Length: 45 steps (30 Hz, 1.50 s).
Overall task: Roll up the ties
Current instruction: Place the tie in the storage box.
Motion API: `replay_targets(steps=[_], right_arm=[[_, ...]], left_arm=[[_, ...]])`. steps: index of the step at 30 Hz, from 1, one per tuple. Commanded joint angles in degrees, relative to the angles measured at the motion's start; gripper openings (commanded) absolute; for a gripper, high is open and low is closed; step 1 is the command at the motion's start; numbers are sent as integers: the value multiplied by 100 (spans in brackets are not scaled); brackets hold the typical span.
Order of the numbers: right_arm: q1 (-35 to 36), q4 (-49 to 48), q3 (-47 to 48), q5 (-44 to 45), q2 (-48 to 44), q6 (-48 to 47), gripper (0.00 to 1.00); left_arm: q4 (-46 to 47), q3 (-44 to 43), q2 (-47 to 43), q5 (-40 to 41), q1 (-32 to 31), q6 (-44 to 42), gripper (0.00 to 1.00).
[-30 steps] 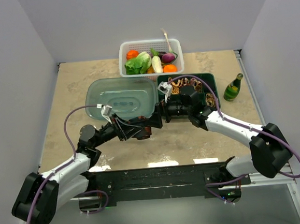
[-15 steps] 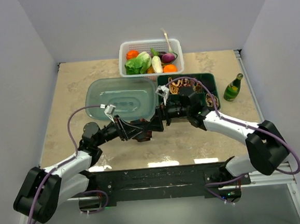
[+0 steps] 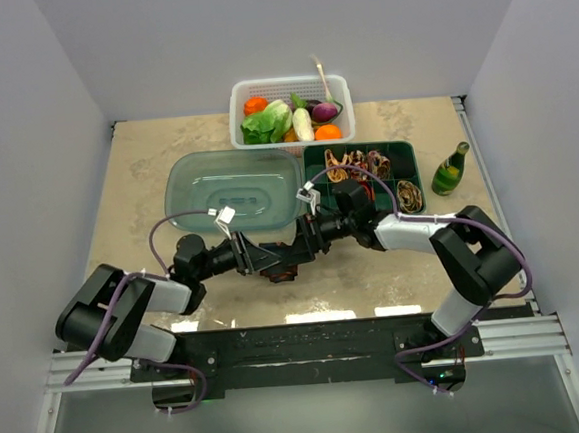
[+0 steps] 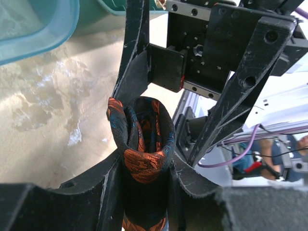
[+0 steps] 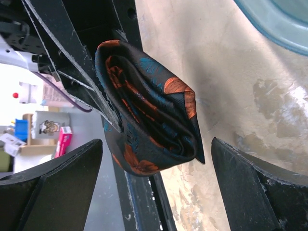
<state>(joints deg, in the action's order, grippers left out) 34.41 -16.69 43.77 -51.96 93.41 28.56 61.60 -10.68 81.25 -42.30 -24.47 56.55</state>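
Observation:
A black tie with orange-red motifs (image 4: 144, 144) is rolled into a bundle. My left gripper (image 3: 278, 261) is shut on it, fingers (image 4: 108, 190) pressing both sides. In the right wrist view the roll (image 5: 149, 125) hangs between my right gripper's (image 5: 156, 178) wide-open fingers (image 5: 250, 187), which face it without touching. In the top view my right gripper (image 3: 299, 241) meets the left one above the table at the centre. Several rolled ties (image 3: 357, 161) lie in the green tray (image 3: 405, 150).
A clear teal lid (image 3: 232, 188) lies behind the grippers. A white basket (image 3: 289, 84) with toy vegetables stands at the back. A green bottle (image 3: 450, 170) stands at the right. The beige tabletop (image 3: 126, 179) stretches to the left.
Both arms have drawn in toward the table's centre and lowered. The left gripper keeps the rolled tie. The right gripper has moved down, closer to the roll.

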Motion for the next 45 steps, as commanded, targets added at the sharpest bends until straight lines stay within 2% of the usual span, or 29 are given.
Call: replay_targets(steps=[1, 5, 8, 9, 15, 19, 24, 25, 31, 32, 36, 40, 41, 45], right_arm=[[-31, -598, -105, -349, 11, 352, 99], [-40, -897, -298, -366, 37, 702, 98], [-31, -1555, -500, -437, 90, 1247, 95], [-31, -1887, -544, -437, 125, 1388, 90], [-23, -2707, -756, -341, 204, 2074, 86], [-31, -3129, -826, -341, 283, 2513, 77], [-22, -3341, -835, -420, 354, 2655, 61], [-14, -3341, -826, -446, 380, 2690, 55], [-5, -3648, -887, -587, 442, 2971, 39], [4, -3744, -888, -587, 450, 3015, 34], [-5, -3745, -914, -622, 529, 3094, 28], [4, -3877, -923, -613, 652, 3209, 28], [4, -3929, -914, -630, 687, 3235, 28], [-5, -4114, -888, -622, 802, 3376, 28]], left_arm=[[1466, -180, 391, -261, -23, 479, 37], [1680, -242, 593, -278, -23, 629, 36], [1610, -286, 620, -200, -23, 585, 36], [1566, -321, 646, -199, -23, 585, 36], [1460, -409, 769, -129, -58, 523, 37], [1433, -470, 848, -50, -137, 497, 38], [1223, -549, 813, 82, -190, 400, 39], [1188, -549, 813, 117, -190, 383, 39], [994, -620, 813, 240, -190, 347, 43], [959, -620, 804, 284, -190, 365, 43], [775, -664, 752, 381, -190, 313, 53], [-84, -935, 480, 591, -190, 76, 63], [-687, -997, 392, 687, -190, -29, 65], [-2132, -1375, -109, 1162, -190, -784, 73]])
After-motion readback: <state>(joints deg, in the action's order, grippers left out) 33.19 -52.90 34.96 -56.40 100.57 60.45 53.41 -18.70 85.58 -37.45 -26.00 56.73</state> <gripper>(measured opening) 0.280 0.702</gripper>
